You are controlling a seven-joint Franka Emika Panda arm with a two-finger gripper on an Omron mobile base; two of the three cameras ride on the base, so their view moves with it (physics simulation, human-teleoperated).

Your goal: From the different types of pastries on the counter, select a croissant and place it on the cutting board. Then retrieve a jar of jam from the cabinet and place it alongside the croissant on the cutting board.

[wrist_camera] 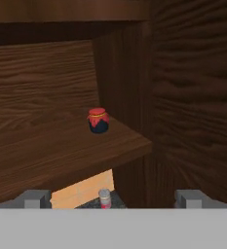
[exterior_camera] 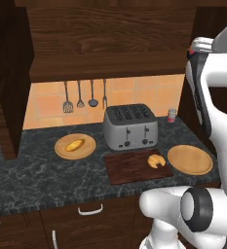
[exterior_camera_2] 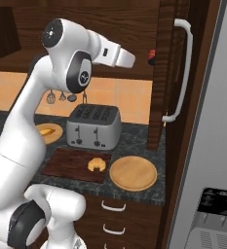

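Note:
The croissant [exterior_camera: 156, 160] [exterior_camera_2: 97, 164] lies on the right end of the dark cutting board [exterior_camera: 129, 170] [exterior_camera_2: 66, 165], on the counter [exterior_camera: 37, 180] in front of the toaster. The other pastry, a smooth oval bun [exterior_camera: 75, 145], rests on a round plate to the left. Up on the cabinet [exterior_camera: 110, 44] shelf, the jar of jam [wrist_camera: 98, 120] [exterior_camera_2: 152, 57] stands upright near the right side panel. My gripper [wrist_camera: 112, 200] is raised to shelf height and faces the jar from some distance. It is open, fingertips [wrist_camera: 34, 198] wide apart and nothing between them.
A silver toaster [exterior_camera: 130, 126] stands behind the board. An empty round plate [exterior_camera: 189, 159] lies right of it, and a pale shaker [exterior_camera: 172, 115] [wrist_camera: 104, 198] sits at the back right. Utensils [exterior_camera: 80, 97] hang on the wall. A tall door with a white handle [exterior_camera_2: 183, 73] is on the right.

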